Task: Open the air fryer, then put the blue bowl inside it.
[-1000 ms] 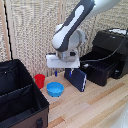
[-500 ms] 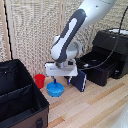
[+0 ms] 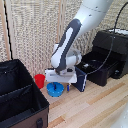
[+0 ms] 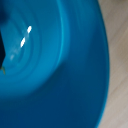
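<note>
Case: black fabric case point(image 3: 20, 95) with dividers stands at the exterior view's left, apart from the work.
Cup: small red cup point(image 3: 39, 80) sits just beside the bowl, toward the exterior view's left.
Bowl: the blue bowl point(image 3: 55, 89) rests on the wooden table point(image 3: 95, 107), directly under the arm's end piece; in the wrist view its glossy inner wall point(image 4: 55, 65) fills nearly the whole picture.
Gripper: the gripper point(image 3: 58, 82) hangs low over the bowl, at or just inside its rim; the fingers are spread wide open.
Slab: dark-blue slab point(image 3: 81, 80) stands just beside the gripper block, toward the exterior view's right.
Air fryer: the air fryer point(image 3: 107, 55) sits at the exterior view's right, its drawer apparently pulled out in front.
Step in hand: judged to be the capture of the bowl; contact not confirmed.
Next move: likely a light closure on the rim, then a level lift clear of cup and slab toward the drawer.
</note>
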